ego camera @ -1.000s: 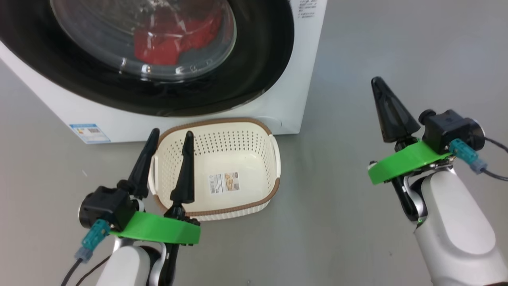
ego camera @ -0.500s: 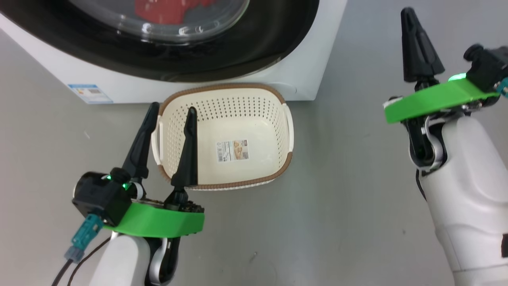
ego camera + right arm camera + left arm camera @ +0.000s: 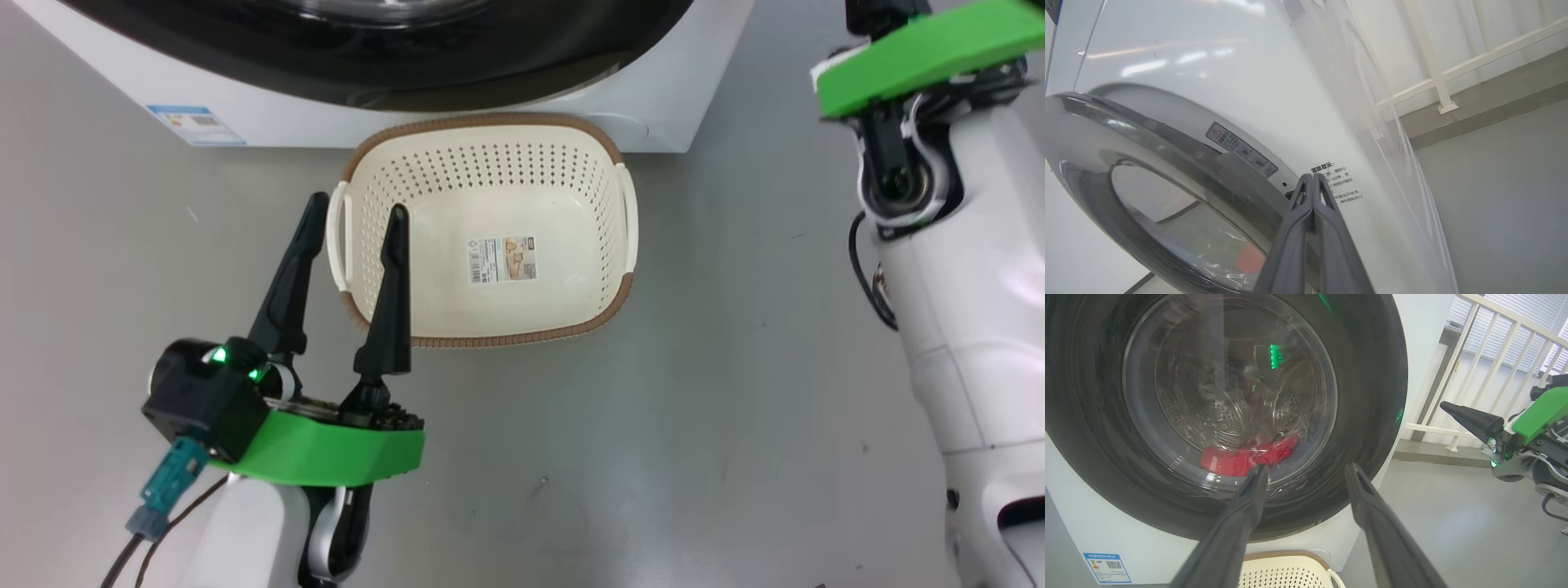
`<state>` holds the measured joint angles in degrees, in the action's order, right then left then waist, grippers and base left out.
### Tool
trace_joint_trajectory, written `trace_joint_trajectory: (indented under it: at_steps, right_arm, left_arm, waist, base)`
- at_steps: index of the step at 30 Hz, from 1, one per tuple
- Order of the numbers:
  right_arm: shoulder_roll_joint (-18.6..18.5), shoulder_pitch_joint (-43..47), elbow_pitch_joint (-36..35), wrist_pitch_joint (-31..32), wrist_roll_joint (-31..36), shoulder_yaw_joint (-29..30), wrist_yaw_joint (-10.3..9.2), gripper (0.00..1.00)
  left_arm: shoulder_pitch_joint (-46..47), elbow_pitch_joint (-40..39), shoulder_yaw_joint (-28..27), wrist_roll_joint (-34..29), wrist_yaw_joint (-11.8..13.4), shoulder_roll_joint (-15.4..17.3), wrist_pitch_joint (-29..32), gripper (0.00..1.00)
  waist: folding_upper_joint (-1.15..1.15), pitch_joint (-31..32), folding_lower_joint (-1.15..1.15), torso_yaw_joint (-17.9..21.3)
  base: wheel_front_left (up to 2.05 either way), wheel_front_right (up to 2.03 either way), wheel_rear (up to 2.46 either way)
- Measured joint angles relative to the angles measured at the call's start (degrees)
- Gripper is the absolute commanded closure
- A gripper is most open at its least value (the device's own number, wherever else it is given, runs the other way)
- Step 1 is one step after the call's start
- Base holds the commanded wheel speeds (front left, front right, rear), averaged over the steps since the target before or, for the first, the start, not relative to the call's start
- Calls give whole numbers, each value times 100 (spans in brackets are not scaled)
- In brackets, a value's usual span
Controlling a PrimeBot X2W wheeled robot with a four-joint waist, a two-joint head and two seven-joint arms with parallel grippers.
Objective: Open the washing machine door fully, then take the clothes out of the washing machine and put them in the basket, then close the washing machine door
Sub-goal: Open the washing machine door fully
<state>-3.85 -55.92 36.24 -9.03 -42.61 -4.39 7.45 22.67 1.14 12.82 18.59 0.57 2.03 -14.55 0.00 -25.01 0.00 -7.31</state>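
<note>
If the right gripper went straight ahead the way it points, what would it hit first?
Likely the washing machine's white front, right beside the door rim, by the printed text; depth is unclear.

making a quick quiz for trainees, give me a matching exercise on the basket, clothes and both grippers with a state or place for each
Things:
1 basket
2 clothes
3 left gripper
4 right gripper

States or places:
a shut
b behind the door glass
c empty
d open

Pairs: 1-c, 2-b, 3-d, 4-a
</note>
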Motion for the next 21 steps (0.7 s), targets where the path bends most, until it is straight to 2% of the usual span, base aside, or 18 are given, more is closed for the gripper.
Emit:
trace_joint_trajectory:
  at_steps: [6, 12, 21]
  right_arm:
    - [-122, -505, 133, 665, -823, -18, 0, 100]
    - [-279, -876, 327, 1689, -1683, -29, 0, 100]
    - [-430, -1227, 505, 2664, -2539, -25, 0, 100]
  left_arm:
    - [100, -10, 48, 0, 0, -1, 0, 0]
    - [125, -11, 155, 4, 1, -3, -1, 0]
    - [229, -5, 259, 18, 53, -3, 0, 0]
  waist:
    - [0, -165, 0, -101]
    - [0, -307, 0, -232]
    - [0, -432, 0, -410]
  base:
    - [0, 0, 0]
    - [0, 0, 0]
    - [0, 0, 0]
